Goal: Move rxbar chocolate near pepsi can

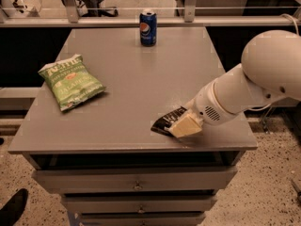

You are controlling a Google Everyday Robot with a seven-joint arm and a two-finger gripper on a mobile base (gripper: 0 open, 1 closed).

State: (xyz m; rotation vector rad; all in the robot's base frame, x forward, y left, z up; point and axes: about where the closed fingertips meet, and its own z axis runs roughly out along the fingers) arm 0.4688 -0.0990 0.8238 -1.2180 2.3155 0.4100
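The rxbar chocolate, a dark shiny flat bar, is at the front right of the grey table, near its front edge. My gripper reaches in from the right on the white arm and is shut on the bar's right end, with a cream finger lying over it. The bar looks slightly raised off the table. The pepsi can, blue with a silver top, stands upright at the far middle edge of the table, far from the bar.
A green chip bag lies on the left side of the table. A rail runs behind the table's far edge. Drawers sit below the tabletop. A dark shoe is on the floor at bottom left.
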